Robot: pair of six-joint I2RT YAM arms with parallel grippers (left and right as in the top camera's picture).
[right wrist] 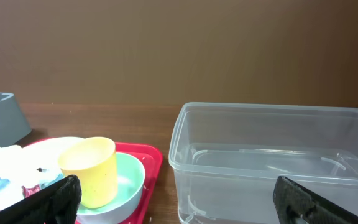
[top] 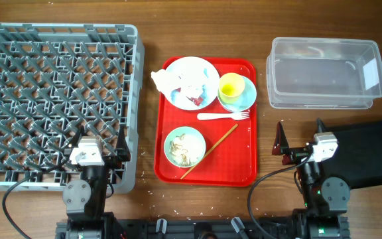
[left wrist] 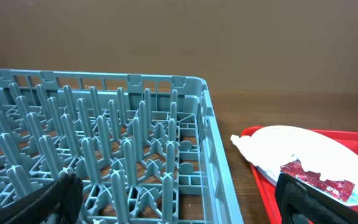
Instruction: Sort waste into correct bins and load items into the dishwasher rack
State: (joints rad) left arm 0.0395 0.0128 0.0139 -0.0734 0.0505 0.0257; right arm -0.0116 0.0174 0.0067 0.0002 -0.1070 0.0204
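Observation:
On the red tray [top: 237, 167] the round plate [top: 204, 69] holds crumpled white napkins [top: 161, 78] and a red wrapper scrap [top: 197, 101]; the wrapper also shows in the left wrist view [left wrist: 319, 179]. A yellow cup [top: 231, 85] stands in the light blue bowl [top: 248, 96]. The white fork [top: 224, 116] lies mid-tray. The pale green bowl [top: 184, 147] holds rice crumbs. The grey dishwasher rack [top: 58, 99] is at left, the clear tub [top: 323, 72] at right, the black bin [top: 370, 153] below it. My left gripper [top: 97, 143] is open over the rack's near right corner. My right gripper [top: 300, 138] is open between tray and black bin.
A wooden chopstick [top: 209, 151] lies slanted on the tray beside the green bowl. Rice crumbs are scattered on the wooden table around the tray's lower edge [top: 148, 192]. A brown wall stands behind the table.

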